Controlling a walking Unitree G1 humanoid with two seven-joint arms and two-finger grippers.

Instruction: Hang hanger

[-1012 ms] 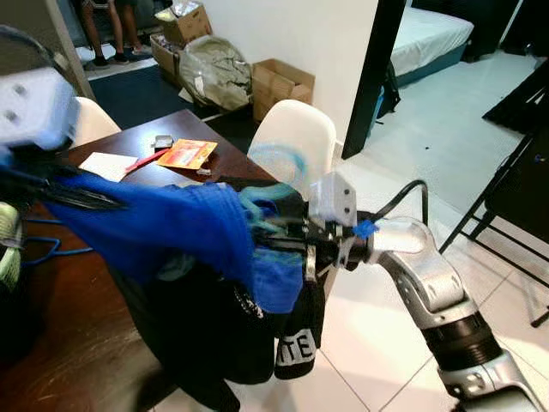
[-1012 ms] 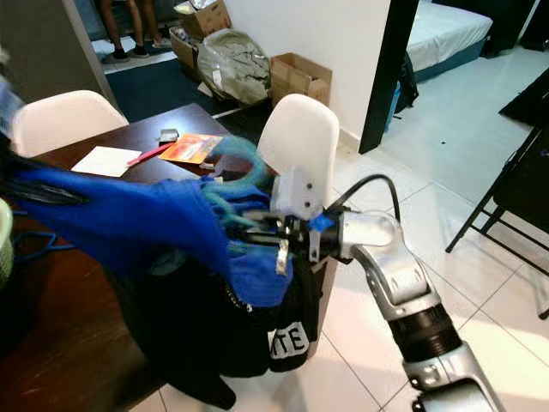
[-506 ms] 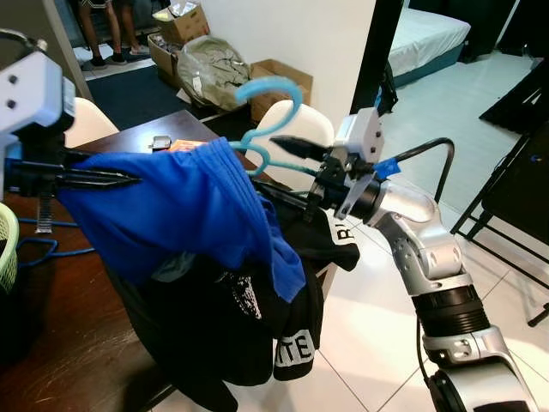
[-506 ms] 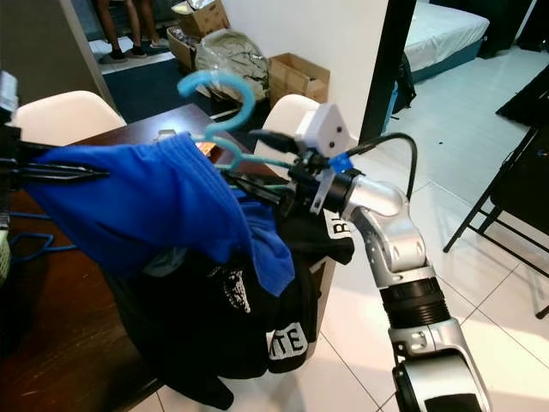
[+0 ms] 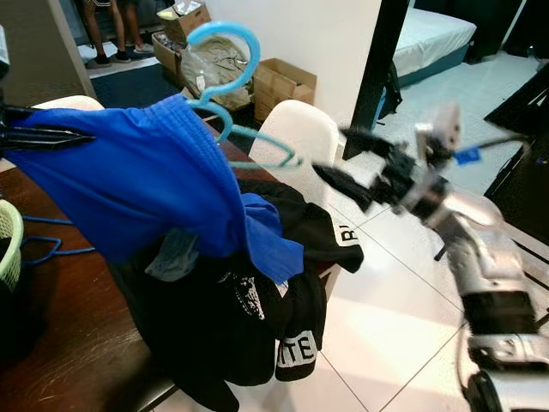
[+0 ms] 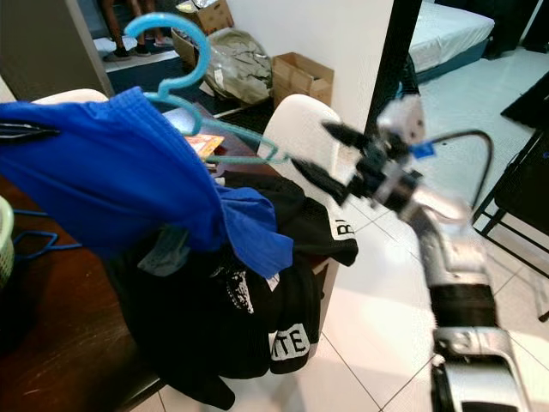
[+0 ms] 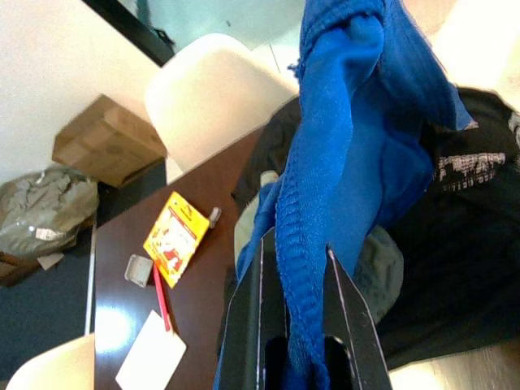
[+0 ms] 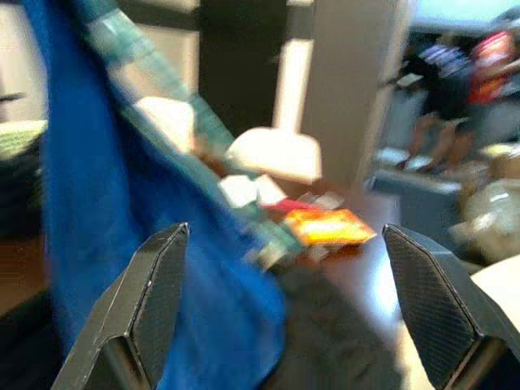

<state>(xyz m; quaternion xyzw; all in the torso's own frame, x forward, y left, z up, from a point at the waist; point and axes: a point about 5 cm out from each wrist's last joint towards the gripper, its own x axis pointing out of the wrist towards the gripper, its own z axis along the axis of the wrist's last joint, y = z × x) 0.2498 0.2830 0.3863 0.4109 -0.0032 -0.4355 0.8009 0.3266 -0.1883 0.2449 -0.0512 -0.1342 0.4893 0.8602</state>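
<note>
The left end effector [image 7: 296,325] clamps the blue garment [image 5: 146,184], its light-blue hanger [image 5: 225,77] rising beside; the right end effector [image 5: 350,157] gapes wide, empty, just clear of the hanger's tip.

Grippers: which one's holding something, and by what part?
Left gripper is shut on the blue shirt, pinching a bunched fold. Right gripper is open, holding nothing, beside the hanger.

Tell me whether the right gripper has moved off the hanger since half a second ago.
Yes. The right gripper has pulled back toward the robot's right, past the white chair, jaws open, leaving the blue hanger in the blue garment held by the left gripper.
</note>
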